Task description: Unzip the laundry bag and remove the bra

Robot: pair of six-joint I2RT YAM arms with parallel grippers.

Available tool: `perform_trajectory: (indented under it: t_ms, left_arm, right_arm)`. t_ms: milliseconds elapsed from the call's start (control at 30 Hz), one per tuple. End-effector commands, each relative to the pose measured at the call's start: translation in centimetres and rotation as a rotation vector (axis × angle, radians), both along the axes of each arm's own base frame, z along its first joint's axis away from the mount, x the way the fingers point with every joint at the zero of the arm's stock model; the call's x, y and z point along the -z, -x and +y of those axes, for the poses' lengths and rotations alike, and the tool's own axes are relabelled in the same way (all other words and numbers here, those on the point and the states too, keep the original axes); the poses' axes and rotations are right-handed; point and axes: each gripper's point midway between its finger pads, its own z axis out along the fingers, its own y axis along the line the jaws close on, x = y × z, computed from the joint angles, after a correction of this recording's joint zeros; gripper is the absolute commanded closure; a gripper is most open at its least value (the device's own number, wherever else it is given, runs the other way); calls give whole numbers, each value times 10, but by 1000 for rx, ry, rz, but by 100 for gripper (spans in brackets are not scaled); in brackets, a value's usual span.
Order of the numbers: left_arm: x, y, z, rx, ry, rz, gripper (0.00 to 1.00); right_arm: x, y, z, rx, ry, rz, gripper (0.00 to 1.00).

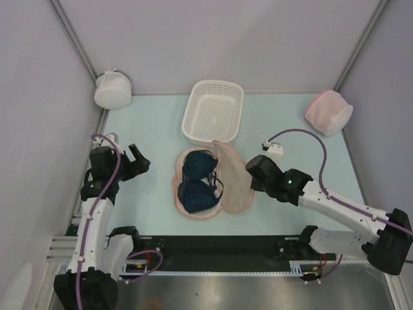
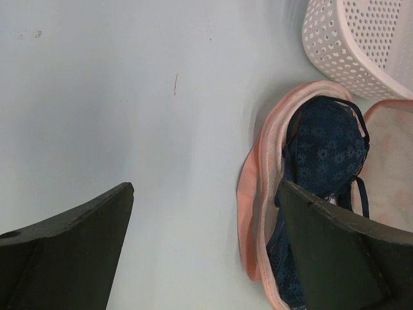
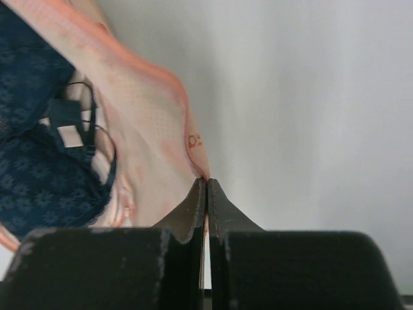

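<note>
The laundry bag [image 1: 236,184] lies unzipped on the table in front of the white basket [image 1: 192,113], its beige top flap folded open to the right. The navy bra [image 1: 199,181] lies exposed in the lower half. My right gripper [image 1: 250,173] is shut on the flap's pink edge; the right wrist view shows the closed tips [image 3: 206,181] pinching the bag [image 3: 148,123], with the bra [image 3: 39,168] to the left. My left gripper [image 1: 138,161] is open and empty, left of the bag. In the left wrist view it [image 2: 205,194] hovers over bare table beside the bag [image 2: 257,187] and bra [image 2: 326,145].
A round white mesh pouch [image 1: 113,90] sits at the back left corner. A round pink-and-white mesh pouch [image 1: 329,111] sits at the back right. The basket [image 2: 361,39] stands just behind the bag. Grey walls enclose the table on three sides.
</note>
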Motion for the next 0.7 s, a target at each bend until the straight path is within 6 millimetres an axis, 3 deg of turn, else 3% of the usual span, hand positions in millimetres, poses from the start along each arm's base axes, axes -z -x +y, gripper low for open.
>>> perform_trajectory:
  t_ms: [0,233,500,600,633,667]
  left_arm:
    - [-18,-8,0,27,-13,-70,0]
    - [-15,-7,-2,35,-8,-64,0]
    - [-19,-4,3,9,-30,-83,0]
    - [-20,-3,3,10,-36,-92,1]
    - [-20,-3,3,9,-39,-90,1]
    - [-19,-3,1,14,-41,-89,2]
  right_arm:
    - [5,4,-32,110,44,-2,100]
    - [11,18,-54,165,44,6,100]
    - [25,27,-61,184,51,50,97]
    - [23,25,-63,184,71,48,74]
    - [21,24,-63,182,78,41,52]
    - [19,23,-64,181,83,38,42]
